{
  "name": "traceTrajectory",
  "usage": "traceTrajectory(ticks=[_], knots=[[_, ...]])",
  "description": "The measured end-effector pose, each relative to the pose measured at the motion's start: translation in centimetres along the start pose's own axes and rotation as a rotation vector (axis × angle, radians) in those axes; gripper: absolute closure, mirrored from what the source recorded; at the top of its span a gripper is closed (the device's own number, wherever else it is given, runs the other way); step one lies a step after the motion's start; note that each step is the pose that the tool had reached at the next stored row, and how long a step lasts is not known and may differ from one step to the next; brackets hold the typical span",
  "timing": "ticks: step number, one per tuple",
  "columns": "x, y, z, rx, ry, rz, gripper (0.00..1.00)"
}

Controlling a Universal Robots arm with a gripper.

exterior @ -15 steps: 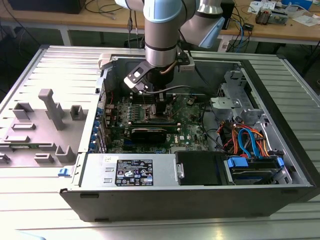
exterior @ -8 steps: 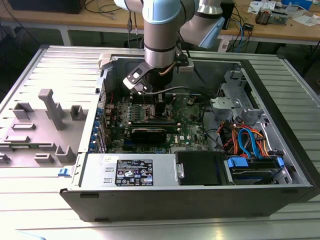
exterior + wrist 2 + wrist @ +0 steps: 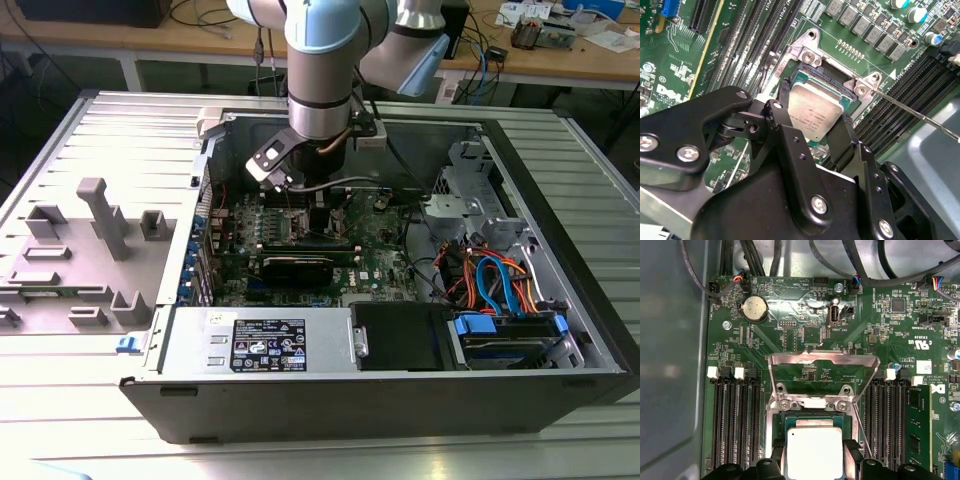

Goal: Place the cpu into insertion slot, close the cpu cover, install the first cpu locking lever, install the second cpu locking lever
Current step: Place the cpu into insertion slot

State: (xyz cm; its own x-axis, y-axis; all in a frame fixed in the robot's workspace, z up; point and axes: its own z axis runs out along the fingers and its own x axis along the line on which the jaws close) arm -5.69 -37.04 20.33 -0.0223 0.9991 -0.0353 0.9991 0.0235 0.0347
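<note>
Nearest us, the gripper sets its black fingers against two opposite edges of the cpu, so we judge it to be pinching the chip. The cpu lies in or just over the slot; we cannot tell whether it is fully seated. The cover stands swung up off the slot, and the board shows through its window. One thin lever juts out free beside the slot. We judge the placing nearly or just done, with the cover not yet closed and the levers not yet latched
</note>
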Motion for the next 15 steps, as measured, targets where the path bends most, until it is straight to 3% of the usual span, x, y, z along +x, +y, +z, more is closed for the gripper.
traceTrajectory(ticks=[15], knots=[[0.01, -0.19, 0.37, 0.0000, -0.0002, 0.000, 0.45]])
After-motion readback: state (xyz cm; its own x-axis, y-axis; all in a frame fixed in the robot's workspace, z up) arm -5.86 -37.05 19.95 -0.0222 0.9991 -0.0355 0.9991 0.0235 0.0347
